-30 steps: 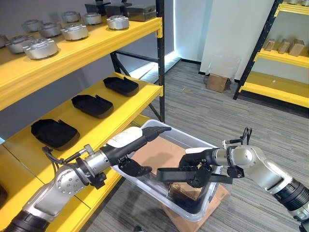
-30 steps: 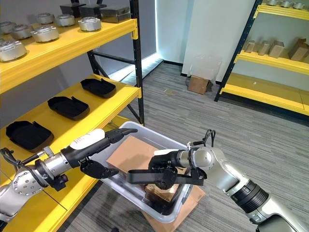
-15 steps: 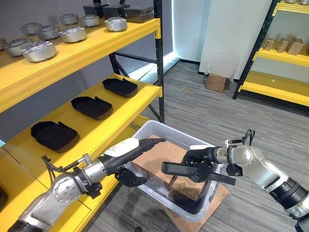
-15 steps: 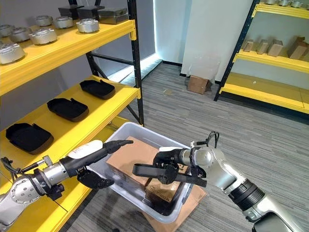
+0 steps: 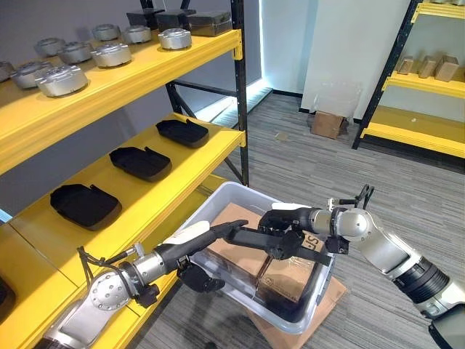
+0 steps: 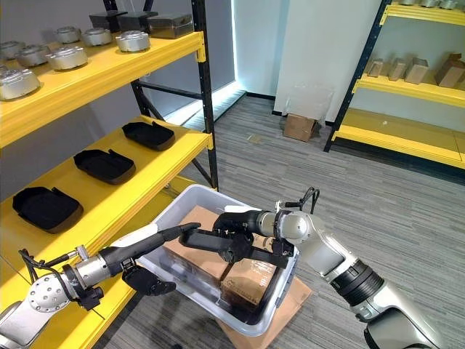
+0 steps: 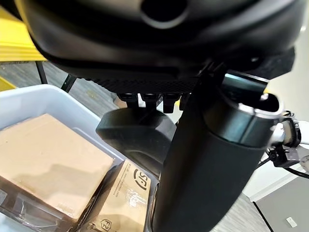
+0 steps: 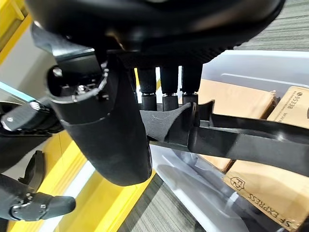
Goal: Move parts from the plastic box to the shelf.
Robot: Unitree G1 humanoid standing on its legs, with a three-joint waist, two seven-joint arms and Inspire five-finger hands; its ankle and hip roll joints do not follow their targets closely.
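Right hand [image 5: 285, 242] has its fingers curled round a flat black part [image 5: 251, 236], held level above the box [image 5: 309, 318]; in the right wrist view the part [image 8: 227, 140] sits clamped between fingers and thumb. Left hand [image 5: 205, 234] reaches in from the shelf side with fingers straight, tips at or touching the part's free end, thumb hanging below, holding nothing. The box stands on the floor on a sheet of cardboard [image 5: 290, 338], just beside the lower shelf [image 5: 138, 211], and holds 2 cartons [image 5: 287, 273]. 3 black trays [image 5: 142, 161] lie on the middle shelf; metal castings [image 5: 62, 78] on the top one. Judgement: the part looks thin, stiff and light, probably moulded plastic, not fragile; smooth faces may slip. Best held across its narrow width near mid-length, or supported at both ends.
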